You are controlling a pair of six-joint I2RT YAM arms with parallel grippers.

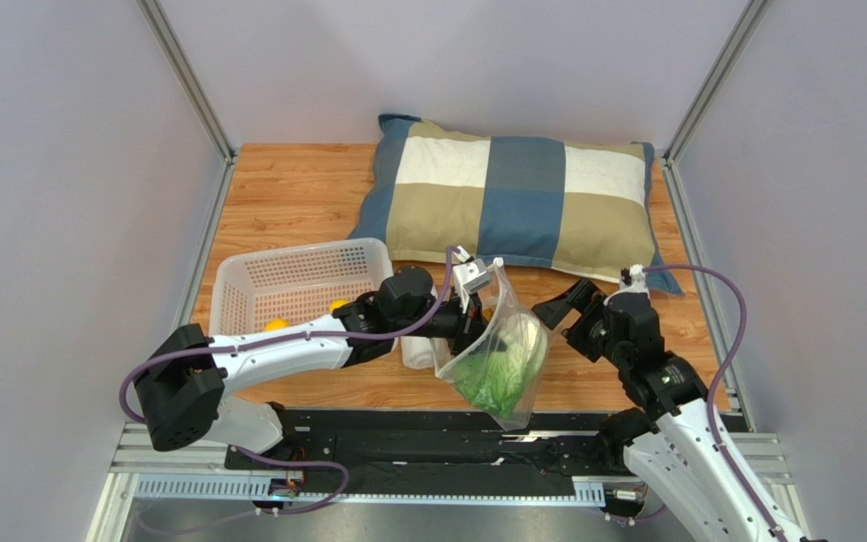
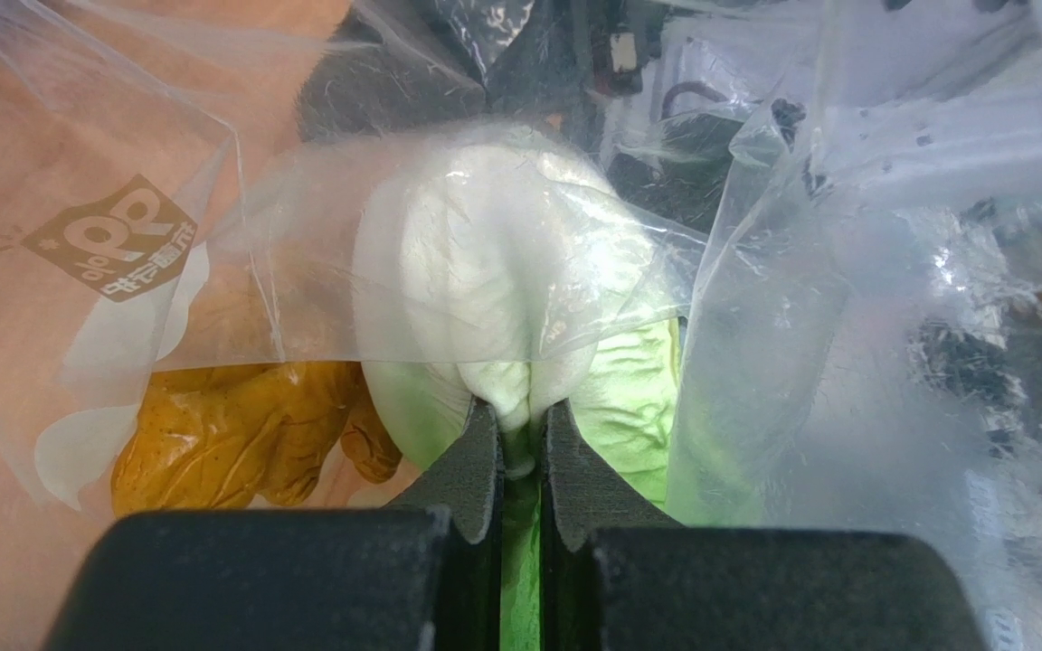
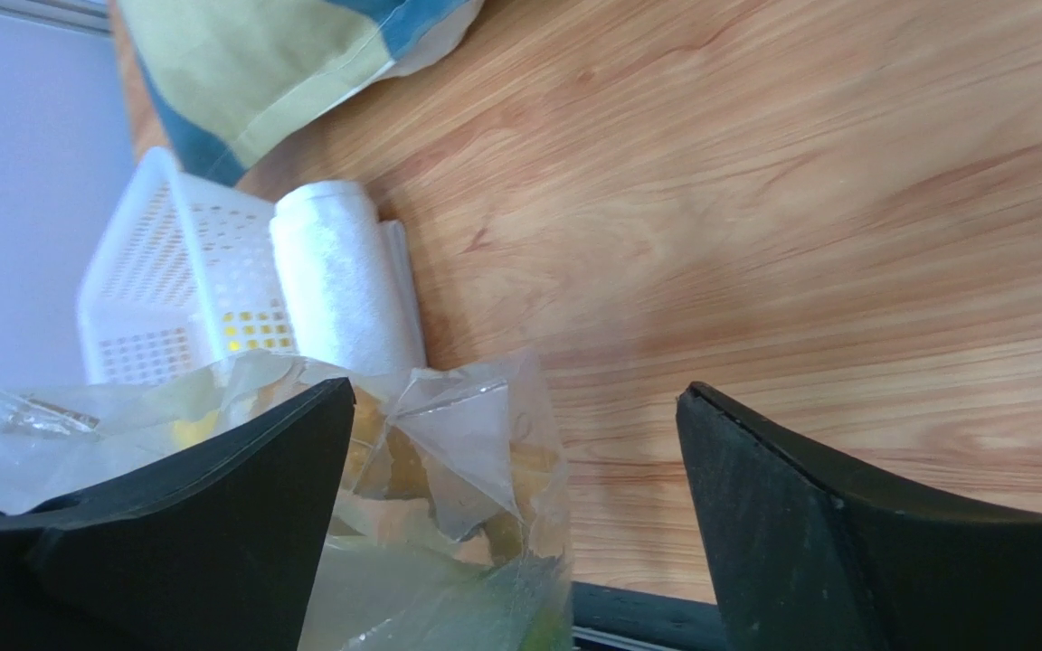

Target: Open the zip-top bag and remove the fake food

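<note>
Lower centre of top view, nearest the arm bases: zip-top bag hangs clear of the bench. Its bottom corner sits over the front edge, w/ the fake cabbage slumped in its lower half. Left hand is clamped tight on a thin pale-green bit of the cabbage, bottom centre of its wrist view. Film drapes all round it; can't tell if plastic is pinched betw the pads too. Right hand is spread wide, holding nothing, just right of the bag.

Handling, my read: bag is thin, crinkly, slick film w/ no stiffness, so it'll fold & slide rather than resist. Best hold is prob the top rim / zip strip, where it's doubled & firmer. Cabbage looks like light hollow plastic w/ springy leaves; the stem end gives the firmest pinch. Needs one hand on rim & other on cabbage, else both come along together.

Further up-frame: rolled white towel lies on the bench just left of the bag, beside the white basket. Two yellow fruits show in the basket's near side, partly behind the left arm; the cabbage & an orange-brown item are left to take out. Checked pillow at top centre, well apart.
</note>
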